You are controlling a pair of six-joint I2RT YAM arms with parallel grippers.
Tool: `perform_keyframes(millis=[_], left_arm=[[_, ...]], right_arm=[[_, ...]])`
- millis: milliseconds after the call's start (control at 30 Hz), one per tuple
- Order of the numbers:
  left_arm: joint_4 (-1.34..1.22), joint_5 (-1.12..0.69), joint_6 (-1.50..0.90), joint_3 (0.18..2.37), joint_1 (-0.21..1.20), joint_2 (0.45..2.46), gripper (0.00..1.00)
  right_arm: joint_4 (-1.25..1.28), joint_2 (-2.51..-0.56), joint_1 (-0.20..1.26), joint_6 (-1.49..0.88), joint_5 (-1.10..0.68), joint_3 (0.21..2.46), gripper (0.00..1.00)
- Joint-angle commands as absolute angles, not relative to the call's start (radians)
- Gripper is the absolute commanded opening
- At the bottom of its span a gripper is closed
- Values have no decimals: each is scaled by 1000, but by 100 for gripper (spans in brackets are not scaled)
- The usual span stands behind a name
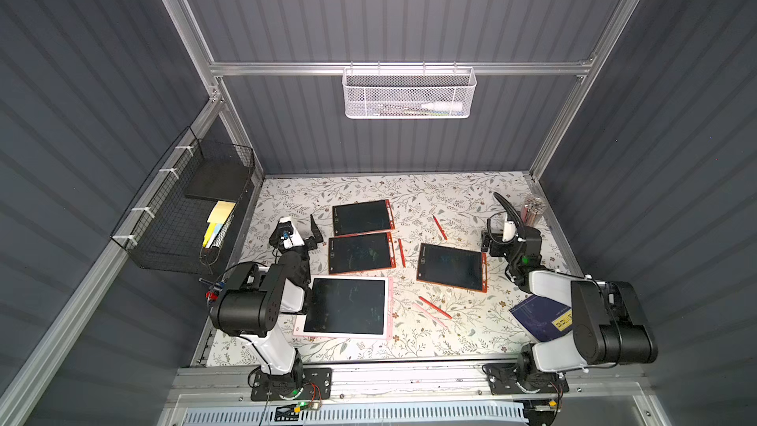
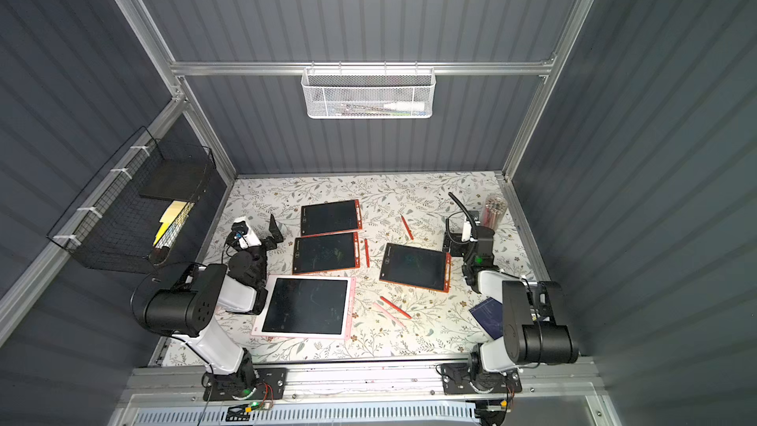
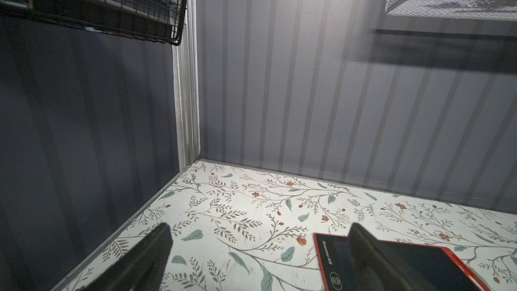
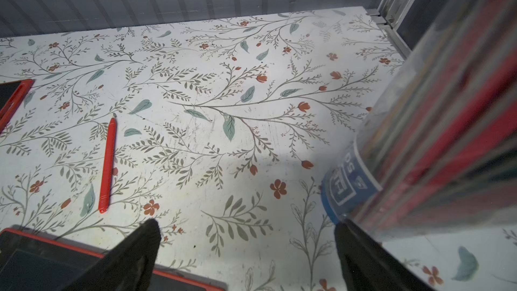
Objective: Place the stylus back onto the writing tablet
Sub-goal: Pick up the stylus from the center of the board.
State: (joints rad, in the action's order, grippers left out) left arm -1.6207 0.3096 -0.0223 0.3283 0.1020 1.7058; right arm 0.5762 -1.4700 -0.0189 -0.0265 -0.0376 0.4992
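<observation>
Both grippers open and empty, red stylus loose on the table.
The right gripper (image 4: 246, 243) has its jaws spread wide with nothing between them. A red stylus (image 4: 107, 163) lies flat on the floral table (image 4: 251, 93) ahead of it and to its left, well clear of the fingers. An orange-framed writing tablet (image 4: 33, 258) sits close by its left finger. The left gripper (image 3: 257, 247) also stands open, with a red-framed tablet (image 3: 461, 267) beside its right finger.

My floral-papered tabletop (image 1: 450, 198) carries three red-framed black writing tablets (image 1: 362, 218) (image 1: 360, 253) (image 1: 450, 267), one pink-framed tablet (image 1: 344, 307), three red plastic styluses (image 1: 439, 227) (image 1: 402, 253) (image 1: 435, 307), a navy booklet (image 1: 536, 317).
</observation>
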Motion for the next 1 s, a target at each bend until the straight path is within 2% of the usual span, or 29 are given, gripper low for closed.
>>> perform_keyframes(millis=[0,967], left_arm=[[-1858,306,-28,336,103,1700,99],[-1858,307,-28,336,103,1698,99]], right_arm=[[594,-1481,-20,-37,-38,488,99],[585,-1480,-20,-38,-29,492,99]])
